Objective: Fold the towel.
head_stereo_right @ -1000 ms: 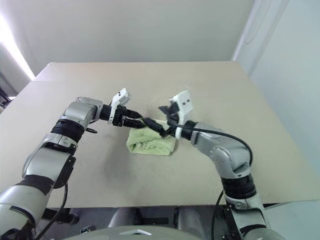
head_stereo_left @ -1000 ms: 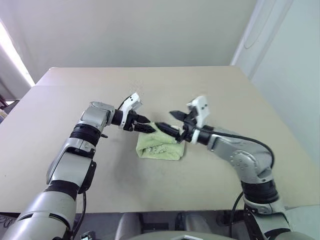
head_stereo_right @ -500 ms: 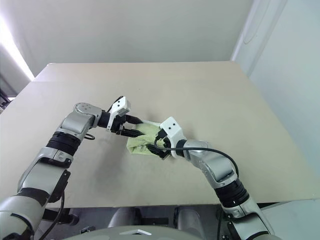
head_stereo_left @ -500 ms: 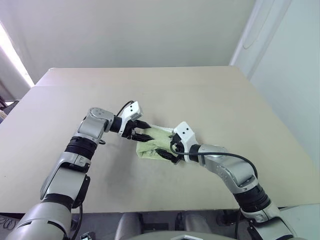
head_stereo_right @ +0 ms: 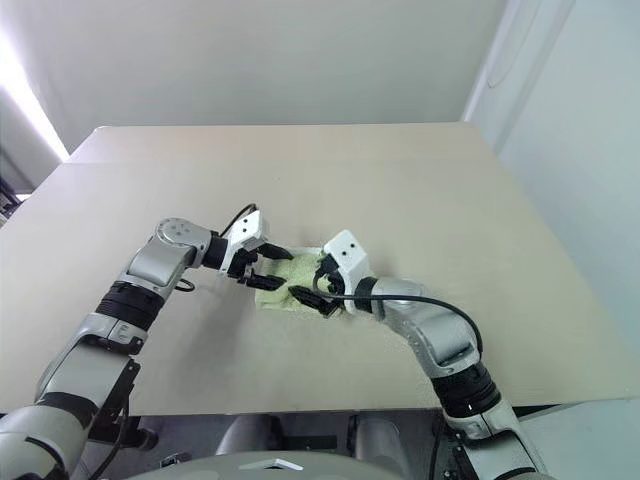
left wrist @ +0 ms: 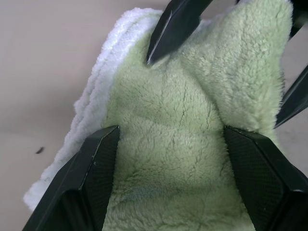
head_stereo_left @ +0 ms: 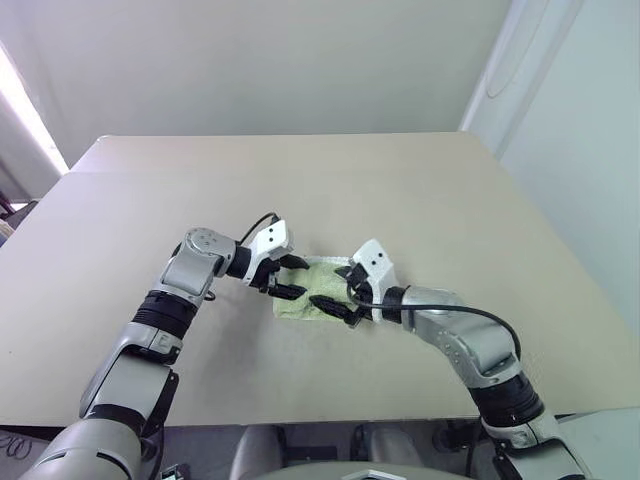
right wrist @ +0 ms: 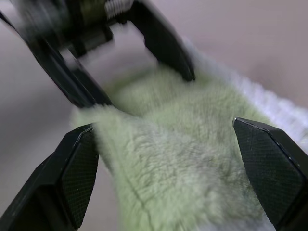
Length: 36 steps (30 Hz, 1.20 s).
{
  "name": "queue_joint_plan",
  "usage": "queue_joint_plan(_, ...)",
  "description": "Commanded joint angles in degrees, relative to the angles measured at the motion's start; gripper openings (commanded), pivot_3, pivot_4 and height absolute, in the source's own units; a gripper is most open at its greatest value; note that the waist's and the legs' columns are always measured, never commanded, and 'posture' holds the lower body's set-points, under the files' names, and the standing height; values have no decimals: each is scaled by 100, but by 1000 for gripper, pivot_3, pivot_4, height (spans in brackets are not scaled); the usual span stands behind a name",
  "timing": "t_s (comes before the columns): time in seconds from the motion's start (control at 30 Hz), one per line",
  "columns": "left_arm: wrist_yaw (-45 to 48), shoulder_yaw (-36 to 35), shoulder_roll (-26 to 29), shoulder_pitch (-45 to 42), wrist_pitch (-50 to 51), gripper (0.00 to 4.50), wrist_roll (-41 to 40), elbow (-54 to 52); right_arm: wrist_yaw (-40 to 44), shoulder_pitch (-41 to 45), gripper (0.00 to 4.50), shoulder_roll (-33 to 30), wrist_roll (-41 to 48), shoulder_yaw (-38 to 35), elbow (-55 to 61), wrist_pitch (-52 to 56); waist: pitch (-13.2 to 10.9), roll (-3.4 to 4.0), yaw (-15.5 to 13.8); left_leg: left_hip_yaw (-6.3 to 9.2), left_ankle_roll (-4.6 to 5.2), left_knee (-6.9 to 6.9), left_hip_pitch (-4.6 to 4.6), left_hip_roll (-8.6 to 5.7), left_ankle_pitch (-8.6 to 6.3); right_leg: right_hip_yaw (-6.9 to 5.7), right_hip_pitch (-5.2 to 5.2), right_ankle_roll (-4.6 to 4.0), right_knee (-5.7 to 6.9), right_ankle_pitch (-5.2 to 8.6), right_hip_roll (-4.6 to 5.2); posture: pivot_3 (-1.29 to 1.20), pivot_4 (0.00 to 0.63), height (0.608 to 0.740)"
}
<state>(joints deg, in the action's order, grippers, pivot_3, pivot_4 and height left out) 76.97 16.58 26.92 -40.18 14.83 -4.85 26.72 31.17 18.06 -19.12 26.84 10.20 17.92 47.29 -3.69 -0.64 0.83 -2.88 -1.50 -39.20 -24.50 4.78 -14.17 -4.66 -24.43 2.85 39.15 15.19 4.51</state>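
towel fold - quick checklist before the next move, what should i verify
1. Towel lies on the table, folded into a compact bundle: ok.
2. Left gripper open, fingers straddling the towel at one end: ok.
3. Right gripper open, fingers astride the towel from the opposite end: ok.
4. Neither gripper is clamped on the cloth: ok.
5. Gap between the two grippers: not ok, their fingertips sit very close over the towel, so a careless move could make them collide.
6. Edges lined up in the fold: cannot tell, paler layers show along one side in the left wrist view but the hem alignment is hidden.
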Motion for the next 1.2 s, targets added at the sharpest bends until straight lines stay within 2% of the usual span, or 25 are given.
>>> queue_joint_plan(0.03,-43,51,50,57,-43,3619,63,-229,315,-13,4500,-39,556,-455,527,-39,0,0,1,0,0,0,0,0,0,0,0,0,-1,0,0,0,0,683)
queue_joint_plan(0.2,-105,54,-25,14,-22,3619,79,-217,-138,364,4500,493,652,-729,72,-94,1,1,23,1,0,0,6,2,0,0,0,-1,1,2,-3,0,0,683)
queue_joint_plan(0.43,-251,33,-129,-138,-64,3619,110,-53,-209,249,4500,155,-853,640,-750,-645,1,2,-5,-1,0,0,3,0,0,0,1,-14,2,8,1,0,0,683)
queue_joint_plan(0.63,-272,-25,-131,-264,-156,3619,144,165,-218,64,4500,-132,-1609,1117,-1269,-921,3,1,14,-5,0,0,3,-1,0,3,0,7,1,8,1,0,0,683)
queue_joint_plan(1.13,55,-16,81,-353,-422,3619,175,450,-20,175,4500,269,-1025,346,-916,-385,5,4,15,-2,0,0,8,0,0,3,2,6,5,19,-1,0,0,683)
queue_joint_plan(1.2,44,-81,183,-382,-901,3619,231,676,38,248,4500,425,-178,-491,-281,-147,3,6,11,-2,0,0,7,1,0,3,1,5,5,19,-1,0,0,683)
